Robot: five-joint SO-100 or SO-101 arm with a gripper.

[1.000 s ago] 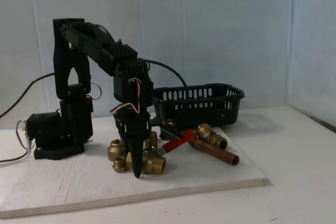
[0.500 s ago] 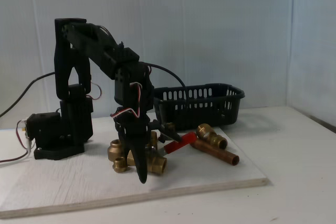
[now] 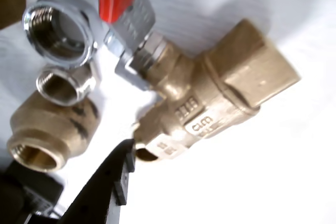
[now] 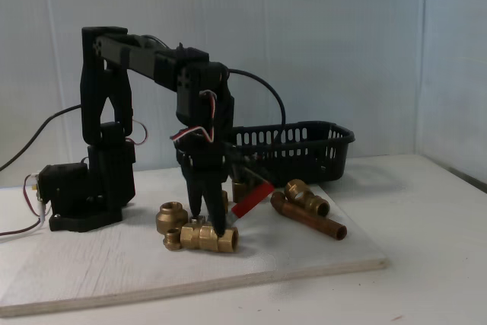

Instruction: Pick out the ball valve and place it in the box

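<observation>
Since half a second ago the arm has swung right and its jaws (image 4: 207, 227) now straddle the ball valve (image 4: 211, 236) on the counter (image 4: 114, 264), spread, not yet clenched | wrist view: ball valve (image 3: 210, 106) beside three loose fittings (image 3: 44, 135), black fingertip (image 3: 113, 179) at its end | fixed view: box (image 4: 304, 146) behind right, path open.

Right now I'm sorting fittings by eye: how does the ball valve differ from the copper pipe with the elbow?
The ball valve is a short, chunky brass body with a red lever handle; the copper pipe is long, slim, reddish-brown and has no handle. The valve sits under the pincer; the pipe lies apart, to the right in the fixed view. Both rest on the white board.
</observation>
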